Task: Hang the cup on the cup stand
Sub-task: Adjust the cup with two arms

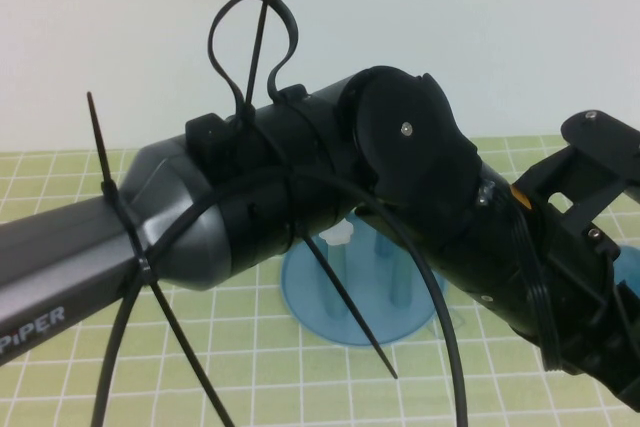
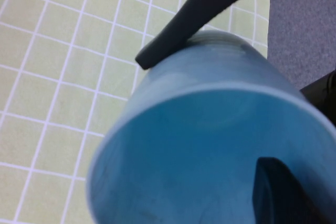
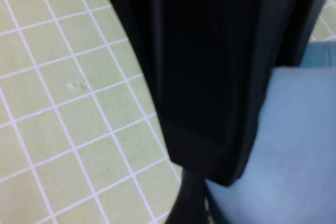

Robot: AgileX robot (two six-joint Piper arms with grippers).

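Note:
The light blue cup (image 2: 210,129) is held on its side above the mat, its open mouth filling the left wrist view. My left gripper (image 2: 294,203) is shut on the cup's wall at the rim, with one finger (image 2: 283,192) inside the cup. A second dark finger (image 2: 210,3) lies along the cup's outer wall. In the right wrist view my right gripper (image 3: 247,177) is open beside the cup (image 3: 299,145). The cup stand (image 1: 350,312), a blue dish with pegs and a white cap (image 1: 338,237), stands behind my left arm (image 1: 300,197). Both grippers are outside the high view.
The table is covered by a green squared mat (image 1: 300,387). Its edge and the grey floor (image 2: 304,30) lie close beside the cup. Part of my left arm's wrist shows at the right of the high view.

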